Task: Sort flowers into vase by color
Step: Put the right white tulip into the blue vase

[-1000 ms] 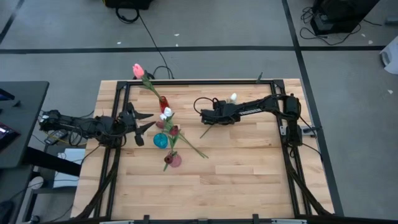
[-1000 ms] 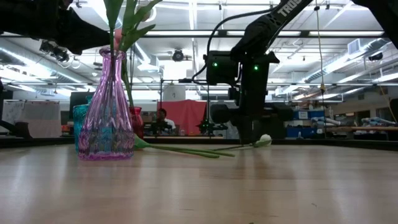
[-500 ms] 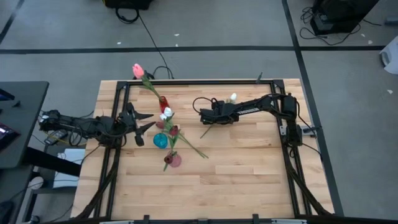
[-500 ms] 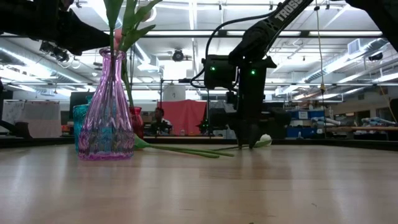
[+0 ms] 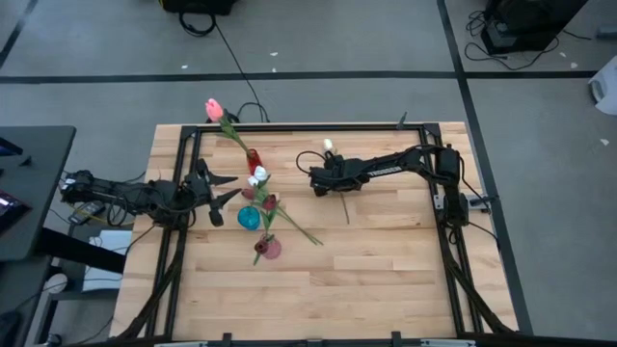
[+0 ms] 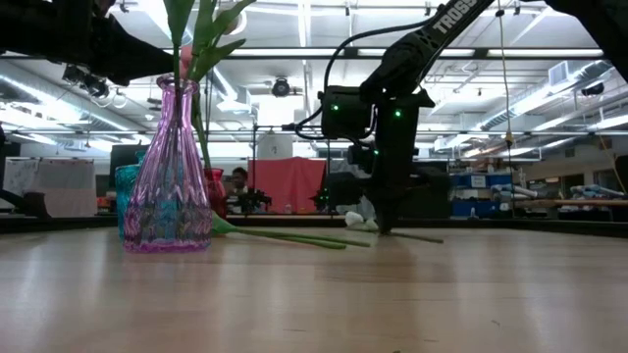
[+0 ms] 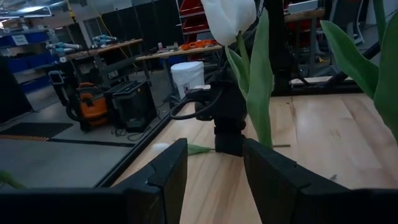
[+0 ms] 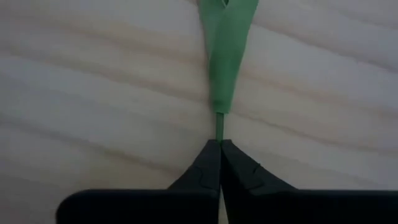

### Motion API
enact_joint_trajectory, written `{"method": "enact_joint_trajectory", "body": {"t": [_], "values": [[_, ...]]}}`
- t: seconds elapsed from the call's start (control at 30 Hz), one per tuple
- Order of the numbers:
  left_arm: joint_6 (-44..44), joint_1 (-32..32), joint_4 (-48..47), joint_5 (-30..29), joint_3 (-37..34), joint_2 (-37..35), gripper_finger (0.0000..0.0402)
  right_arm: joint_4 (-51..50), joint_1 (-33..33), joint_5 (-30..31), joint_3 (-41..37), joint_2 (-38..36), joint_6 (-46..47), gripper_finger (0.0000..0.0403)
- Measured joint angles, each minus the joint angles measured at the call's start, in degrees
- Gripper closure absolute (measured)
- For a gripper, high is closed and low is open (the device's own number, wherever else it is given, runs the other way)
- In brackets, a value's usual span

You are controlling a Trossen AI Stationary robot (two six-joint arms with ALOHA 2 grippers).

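A white flower [image 5: 328, 146] lies on the table, its stem running to the near side [image 5: 346, 217]. My right gripper [image 5: 325, 182] is shut on that stem. Three vases stand left of centre. The red vase [image 5: 253, 161] holds a pink flower [image 5: 214, 109], and the teal vase [image 5: 249, 219] holds white flowers [image 5: 256, 176]. Dark red flowers [image 5: 270, 202] stand in the pink vase [image 5: 271, 249]. Two more flower stems lie loose beside them. My left gripper [image 5: 228, 190] hangs open and level, just left of the vases. My right gripper pinches the white flower's thin stem [image 8: 218, 124] between its two fingertips [image 8: 208, 158], just below a green leaf [image 8: 225, 56]. The fingers come from above, slanting down. The flower lies flat on the table.
A dark metal frame [image 5: 289, 126] runs along the table's far and side edges. Bare wood lies near and right of the vases. In the low view the pink vase [image 6: 167, 172] stands tall at the left, with the loose stems [image 6: 285, 236] lying beside it.
My right gripper has sunk slightly, rolled and shut on the white flower's stem. The flower has turned about on the table: its head has swung toward the left and its stem end toward the near right.
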Motion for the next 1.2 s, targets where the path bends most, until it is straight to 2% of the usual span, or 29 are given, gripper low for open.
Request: {"method": "enact_joint_trajectory", "body": {"t": [0.2, 0.4, 0.57, 0.73, 0.83, 1.03, 1.2], "values": [[1.36, 0.00, -0.07, 0.00, 0.00, -0.03, 0.0238, 0.32, 0.36, -1.32, -0.52, -3.21, -16.02, 0.0397], [4.95, 0.02, 0.88, -0.48, 0.00, -0.03, 0.0238, 2.86, 1.63, -1.35, -0.45, -10.00, -32.60, 0.0400], [7.09, 0.02, 1.80, -4.95, 0.00, -0.03, 0.0238, 19.03, 2.30, -3.26, -0.39, -14.03, -52.54, 0.0401], [7.04, 0.07, 4.82, -8.11, 0.00, 0.02, 0.0238, 40.00, 1.48, -16.52, -0.32, -14.70, -68.56, 0.0401], [7.11, 0.07, 9.69, -9.61, 0.00, -0.01, 0.0238, 50.44, 0.37, -21.18, -0.28, -14.50, -72.97, 0.0401], [7.40, 0.07, 19.48, -10.12, 0.03, 0.45, 0.0238, 63.56, -1.29, -28.04, -0.27, -14.29, -74.80, 0.0400], [8.31, 0.07, 15.90, -10.12, 6.79, 3.63, 0.0238, 75.66, -1.82, -34.77, -0.27, -14.29, -71.52, 0.0400]]}}
